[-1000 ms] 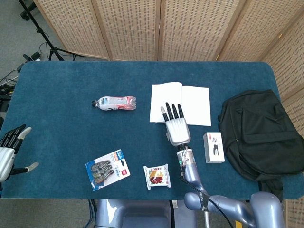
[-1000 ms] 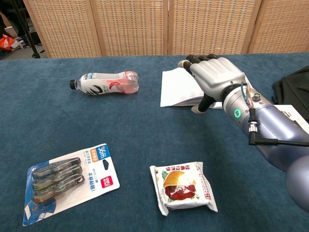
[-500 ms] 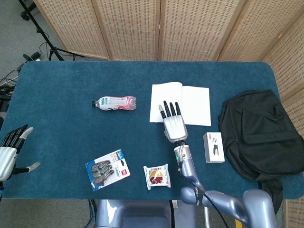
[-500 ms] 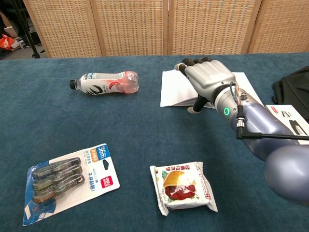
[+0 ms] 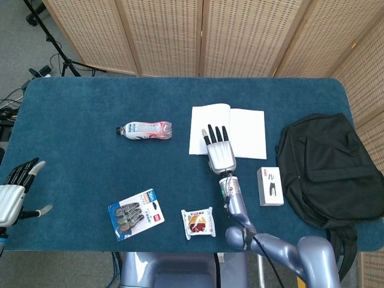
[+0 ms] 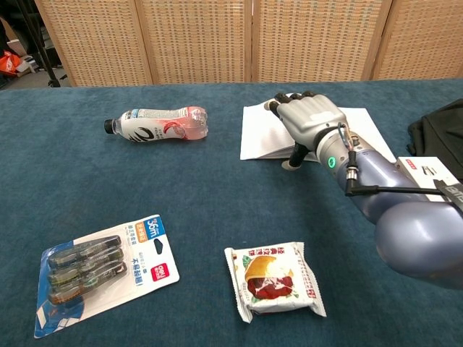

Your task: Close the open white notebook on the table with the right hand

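Note:
The white notebook (image 5: 240, 123) lies open and flat on the blue table, right of centre; the chest view shows the notebook (image 6: 257, 130) at the upper middle. My right hand (image 5: 220, 152) hovers palm down over its near edge with fingers stretched out and apart, holding nothing. In the chest view the right hand (image 6: 307, 121) covers the notebook's middle, thumb hanging near the front edge. My left hand (image 5: 13, 193) stays at the table's left edge, fingers spread and empty.
A plastic bottle (image 5: 146, 129) lies left of the notebook. A blister pack (image 5: 136, 213) and a snack packet (image 5: 198, 222) sit near the front edge. A small white box (image 5: 270, 186) and a black backpack (image 5: 333, 168) are on the right.
My right hand has moved forward over the notebook, further away from me. The left hand has shifted slightly. The notebook has not moved.

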`<act>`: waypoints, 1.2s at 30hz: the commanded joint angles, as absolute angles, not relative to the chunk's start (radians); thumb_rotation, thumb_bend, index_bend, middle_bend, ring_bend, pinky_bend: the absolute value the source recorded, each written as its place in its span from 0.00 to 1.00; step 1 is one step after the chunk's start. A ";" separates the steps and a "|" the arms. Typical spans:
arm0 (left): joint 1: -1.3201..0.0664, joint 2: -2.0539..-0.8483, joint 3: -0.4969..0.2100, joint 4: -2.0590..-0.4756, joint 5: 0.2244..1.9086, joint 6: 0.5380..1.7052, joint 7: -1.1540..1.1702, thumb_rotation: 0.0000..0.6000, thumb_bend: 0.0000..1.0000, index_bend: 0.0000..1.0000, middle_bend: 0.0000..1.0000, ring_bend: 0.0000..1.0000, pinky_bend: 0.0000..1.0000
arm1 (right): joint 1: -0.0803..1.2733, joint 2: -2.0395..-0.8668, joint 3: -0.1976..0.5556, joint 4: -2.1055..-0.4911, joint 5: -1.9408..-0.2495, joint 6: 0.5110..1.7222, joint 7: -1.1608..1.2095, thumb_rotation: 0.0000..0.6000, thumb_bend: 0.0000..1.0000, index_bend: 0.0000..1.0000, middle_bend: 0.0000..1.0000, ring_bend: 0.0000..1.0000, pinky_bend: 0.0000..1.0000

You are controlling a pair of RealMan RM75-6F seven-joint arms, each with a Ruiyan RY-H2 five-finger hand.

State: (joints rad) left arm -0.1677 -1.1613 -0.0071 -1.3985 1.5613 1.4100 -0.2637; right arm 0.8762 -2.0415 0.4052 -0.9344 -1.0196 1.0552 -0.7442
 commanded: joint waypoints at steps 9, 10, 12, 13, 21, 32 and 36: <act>-0.180 -1.173 -0.003 -1.390 1.554 1.384 -0.257 0.92 0.07 0.00 0.00 0.00 0.08 | 0.923 -2.079 0.416 -0.795 -1.012 0.997 -0.657 1.00 0.26 0.00 0.00 0.00 0.00; -0.179 -1.173 -0.003 -1.390 1.553 1.385 -0.257 0.92 0.07 0.00 0.00 0.00 0.08 | 0.926 -2.084 0.415 -0.782 -1.013 0.993 -0.649 1.00 0.26 0.00 0.00 0.00 0.00; -0.179 -1.173 -0.003 -1.390 1.554 1.386 -0.256 0.92 0.07 0.00 0.00 0.00 0.08 | 0.931 -2.090 0.412 -0.763 -1.015 0.988 -0.639 1.00 0.26 0.00 0.00 0.00 0.00; -0.180 -1.172 -0.002 -1.391 1.555 1.386 -0.257 0.92 0.07 0.00 0.00 0.00 0.08 | 0.933 -2.093 0.412 -0.755 -1.015 0.986 -0.636 1.00 0.26 0.00 0.00 0.00 0.00; -0.181 -1.171 0.001 -1.391 1.559 1.388 -0.264 0.92 0.07 0.00 0.00 0.00 0.08 | 0.952 -2.114 0.414 -0.699 -1.021 0.978 -0.604 1.00 0.26 0.00 0.00 0.00 0.00; -0.185 -1.175 0.010 -1.392 1.571 1.387 -0.260 0.92 0.07 0.00 0.00 0.00 0.08 | 0.972 -2.145 0.425 -0.625 -1.022 0.974 -0.562 1.00 0.26 0.00 0.00 0.00 0.00; -0.186 -1.177 0.013 -1.392 1.573 1.384 -0.257 0.92 0.07 0.00 0.00 0.00 0.08 | 0.977 -2.159 0.429 -0.598 -1.027 0.982 -0.542 1.00 0.28 0.00 0.00 0.00 0.00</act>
